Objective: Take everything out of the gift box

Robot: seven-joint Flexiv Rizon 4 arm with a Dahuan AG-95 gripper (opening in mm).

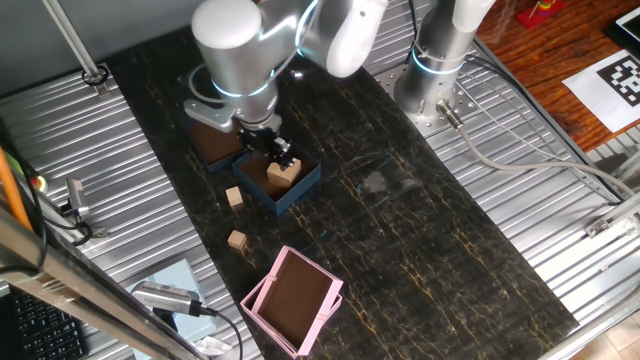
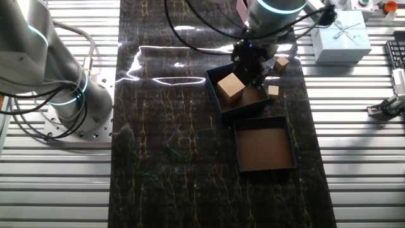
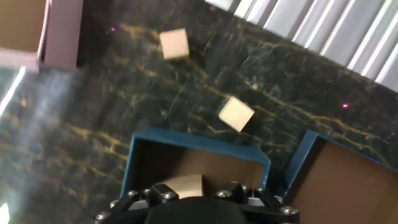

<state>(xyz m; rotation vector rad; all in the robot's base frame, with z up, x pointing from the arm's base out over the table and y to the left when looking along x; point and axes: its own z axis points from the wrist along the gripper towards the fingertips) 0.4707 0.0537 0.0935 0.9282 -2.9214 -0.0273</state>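
Note:
The navy gift box (image 1: 303, 186) stands on the dark table with one larger tan wooden block (image 1: 283, 173) inside it. The box (image 2: 219, 101) and block (image 2: 231, 87) also show in the other fixed view. My gripper (image 1: 281, 154) hangs just over the box, its fingers by the block and not closed on it; it looks open. In the hand view the box rim (image 3: 199, 144) and the block (image 3: 181, 185) show above my gripper's body; the fingertips are hidden. Two small cubes (image 1: 234, 196) (image 1: 237, 239) lie on the table outside the box.
The shallow dark blue lid (image 2: 264, 144) lies next to the box. A pink box (image 1: 293, 300) sits near the table's front. A white gift box (image 2: 342, 38) stands on the ribbed metal edge. The robot base (image 1: 435, 70) is at the back.

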